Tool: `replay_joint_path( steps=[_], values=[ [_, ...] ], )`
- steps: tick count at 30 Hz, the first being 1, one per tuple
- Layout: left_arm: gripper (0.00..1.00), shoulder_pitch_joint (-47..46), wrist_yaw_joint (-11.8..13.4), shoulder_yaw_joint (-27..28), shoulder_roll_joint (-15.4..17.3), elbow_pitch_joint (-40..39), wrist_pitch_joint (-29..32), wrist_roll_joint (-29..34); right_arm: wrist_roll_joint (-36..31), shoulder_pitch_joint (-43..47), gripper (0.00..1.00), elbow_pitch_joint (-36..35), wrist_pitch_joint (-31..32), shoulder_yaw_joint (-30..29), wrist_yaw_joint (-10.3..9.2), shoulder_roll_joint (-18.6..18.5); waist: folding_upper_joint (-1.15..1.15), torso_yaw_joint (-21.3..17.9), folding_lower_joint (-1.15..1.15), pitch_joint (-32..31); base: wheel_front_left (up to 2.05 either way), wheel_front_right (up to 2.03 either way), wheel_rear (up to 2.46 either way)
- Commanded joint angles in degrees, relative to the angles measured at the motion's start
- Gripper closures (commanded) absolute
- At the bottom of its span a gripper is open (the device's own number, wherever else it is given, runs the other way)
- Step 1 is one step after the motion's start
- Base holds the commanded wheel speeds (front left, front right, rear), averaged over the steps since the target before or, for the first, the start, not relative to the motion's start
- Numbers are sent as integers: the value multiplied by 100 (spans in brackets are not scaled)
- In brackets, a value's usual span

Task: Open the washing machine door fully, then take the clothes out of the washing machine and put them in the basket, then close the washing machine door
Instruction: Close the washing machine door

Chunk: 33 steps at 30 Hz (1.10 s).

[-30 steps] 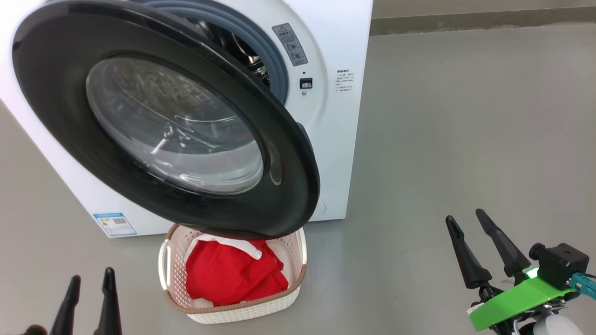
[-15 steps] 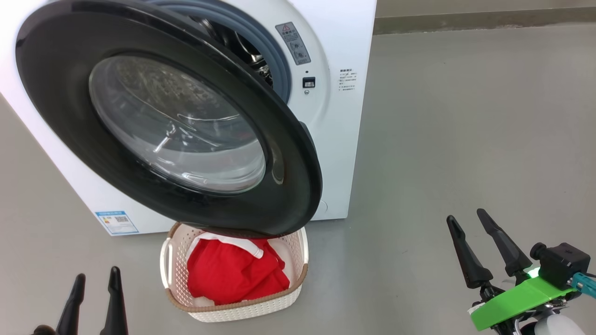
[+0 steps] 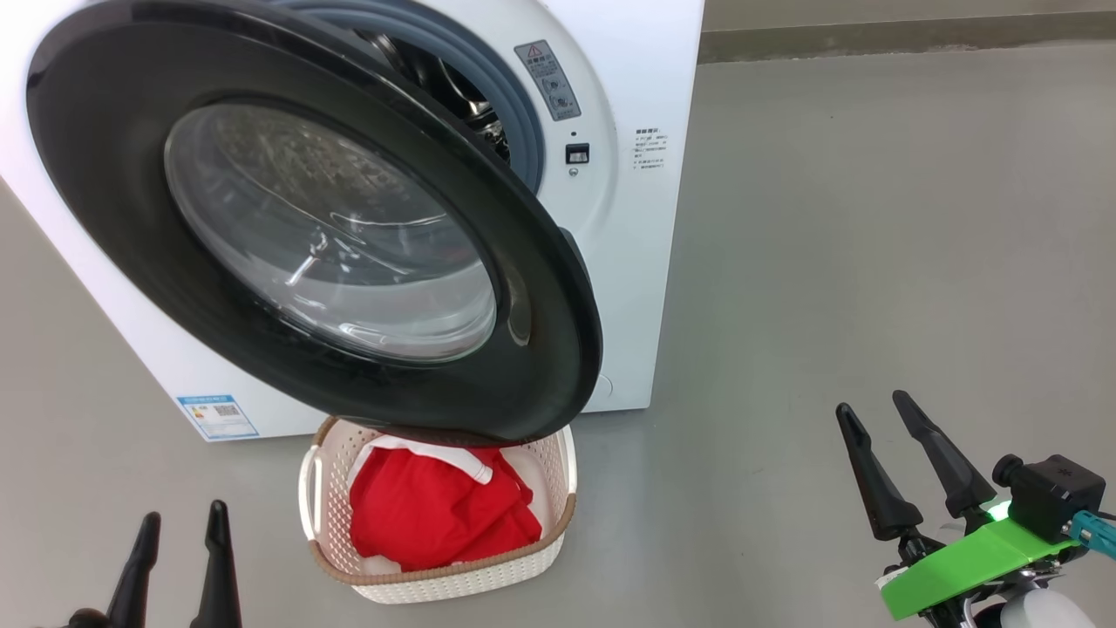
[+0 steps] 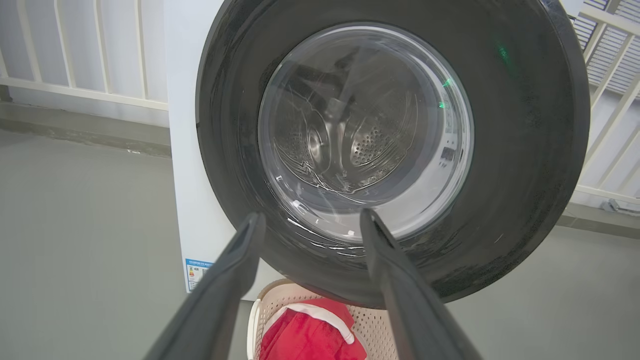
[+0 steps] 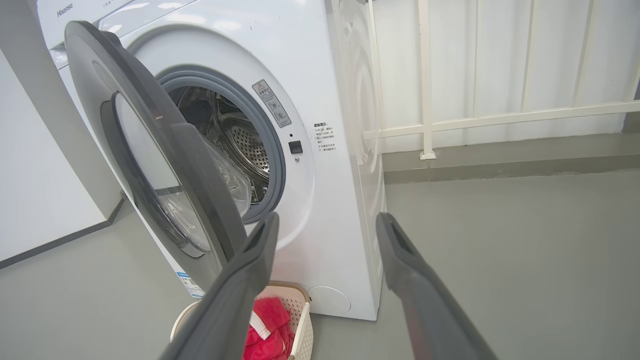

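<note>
Red clothes (image 3: 436,515) heaped in cream basket (image 3: 453,589) | black door (image 3: 105,174) ajar | left gripper (image 3: 183,510), right gripper (image 3: 870,401) — spread, empty

Both end effectors (image 3: 183,510) (image 3: 870,401) empty, jaws apart.

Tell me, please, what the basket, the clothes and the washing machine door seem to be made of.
The basket: probably matte cream plastic, with moulded holes. The clothes: soft red fabric, creased. The washing machine door: glossy black ring, likely plastic, showing reflections; its bulging clear window looks like glass.
</note>
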Motion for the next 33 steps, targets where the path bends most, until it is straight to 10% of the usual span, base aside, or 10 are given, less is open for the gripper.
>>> replay_joint_path(
  steps=[1,24,29,33],
  values=[
    [0,-133,-45,214,58,-142,-70,72,-35,-51,0,-154,-28,85,9,-71,0,0,0,1,0,0,0],
    [0,-163,-52,244,38,-140,-70,210,-20,-75,0,-185,-28,15,9,-89,0,100,0,3,0,0,0],
    [0,-154,-52,207,59,-144,-70,184,-16,-155,77,-309,-28,-25,9,-79,0,189,0,8,0,0,0],
    [0,-155,-52,173,65,-152,-70,163,-10,-249,100,-479,-28,-65,9,-40,0,283,0,31,0,0,0]
  ],
)
